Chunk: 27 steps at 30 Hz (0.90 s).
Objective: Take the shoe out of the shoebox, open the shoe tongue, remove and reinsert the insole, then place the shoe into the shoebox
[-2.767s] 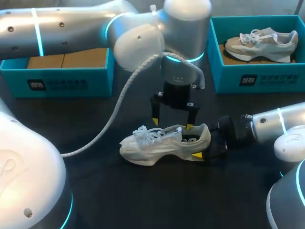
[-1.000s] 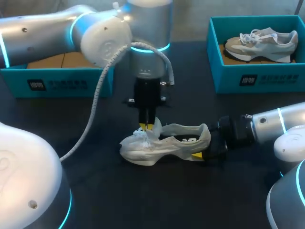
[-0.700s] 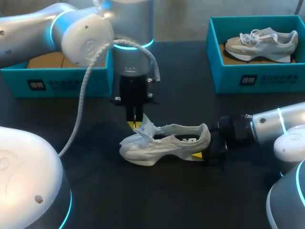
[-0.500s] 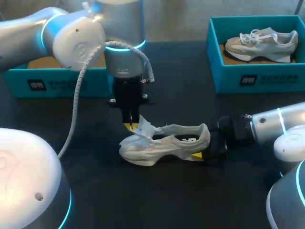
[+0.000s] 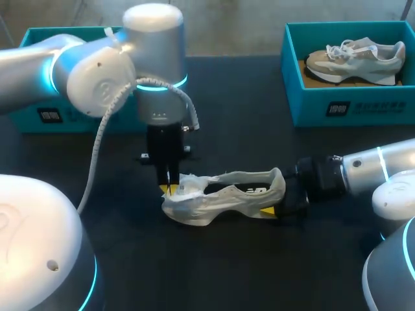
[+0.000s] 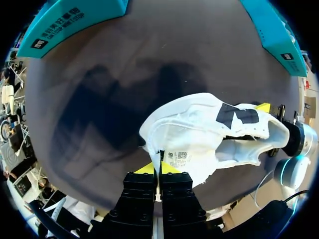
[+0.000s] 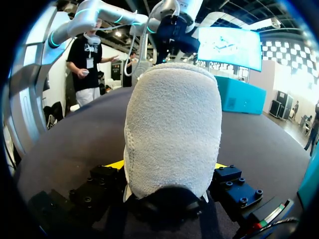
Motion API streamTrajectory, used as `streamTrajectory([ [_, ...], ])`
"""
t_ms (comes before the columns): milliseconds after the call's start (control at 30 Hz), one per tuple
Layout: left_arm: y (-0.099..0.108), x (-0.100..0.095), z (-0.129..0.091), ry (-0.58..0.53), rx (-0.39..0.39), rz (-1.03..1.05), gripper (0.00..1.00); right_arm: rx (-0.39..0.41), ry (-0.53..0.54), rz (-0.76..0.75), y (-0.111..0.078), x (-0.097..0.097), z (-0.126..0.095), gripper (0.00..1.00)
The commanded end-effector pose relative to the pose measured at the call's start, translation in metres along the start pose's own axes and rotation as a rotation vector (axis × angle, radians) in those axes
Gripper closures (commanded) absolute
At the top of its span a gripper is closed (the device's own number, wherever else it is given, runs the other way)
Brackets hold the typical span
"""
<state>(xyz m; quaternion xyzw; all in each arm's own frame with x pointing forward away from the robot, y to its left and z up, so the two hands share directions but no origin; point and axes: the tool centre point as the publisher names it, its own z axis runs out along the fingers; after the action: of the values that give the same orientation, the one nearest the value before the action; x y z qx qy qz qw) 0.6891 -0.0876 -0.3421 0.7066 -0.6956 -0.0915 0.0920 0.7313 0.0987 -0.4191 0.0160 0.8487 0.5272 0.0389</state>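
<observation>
A white shoe stands on its sole on the dark table, toe to the left. My left gripper stands over the toe end, shut on the shoe's tongue, which is folded forward over the laces. In the left wrist view the tongue with its label is pinched between the yellow tips of the left gripper, and the shoe opening gapes beyond. My right gripper is shut on the heel, with a yellow fingertip on either side of it.
A teal shoebox at the back right holds a second, grey shoe. Another teal box stands at the back left, partly behind my left arm. Dark bare table lies in front of the shoe.
My left gripper has moved left and down toward the toe, drawing the tongue forward with it. The right arm and the shoe's heel have stayed put.
</observation>
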Motion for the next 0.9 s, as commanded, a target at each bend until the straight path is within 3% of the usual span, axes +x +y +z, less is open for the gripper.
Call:
streamTrajectory([
  [33, -0.002, -0.004, 0.014, 0.016, 0.000, -0.005, 1.00, 0.004, -0.002, 0.000, -0.001, 0.001, -0.001, 1.00],
  [467, -0.009, -0.008, 0.042, 0.044, 0.033, -0.049, 1.00, 0.004, -0.002, 0.000, -0.001, 0.001, -0.001, 1.00],
  [600, -0.010, -0.010, 0.047, 0.065, 0.031, -0.061, 0.63, 0.004, -0.002, 0.000, -0.001, 0.001, -0.001, 1.00],
  [667, -0.011, -0.012, 0.050, 0.065, 0.028, -0.069, 0.53, 0.004, -0.002, 0.000, -0.001, 0.001, -0.001, 1.00],
  [800, -0.008, -0.014, 0.044, 0.075, 0.031, -0.067, 0.15, 0.004, -0.002, 0.000, -0.001, 0.001, -0.001, 1.00],
  [833, -0.007, -0.014, 0.040, 0.081, 0.032, -0.063, 0.02, 0.004, -0.002, 0.000, -0.001, 0.001, -0.001, 1.00],
  [900, -0.005, -0.015, 0.032, 0.105, 0.034, -0.042, 0.00, 0.004, -0.002, 0.000, -0.001, 0.001, -0.001, 1.00],
])
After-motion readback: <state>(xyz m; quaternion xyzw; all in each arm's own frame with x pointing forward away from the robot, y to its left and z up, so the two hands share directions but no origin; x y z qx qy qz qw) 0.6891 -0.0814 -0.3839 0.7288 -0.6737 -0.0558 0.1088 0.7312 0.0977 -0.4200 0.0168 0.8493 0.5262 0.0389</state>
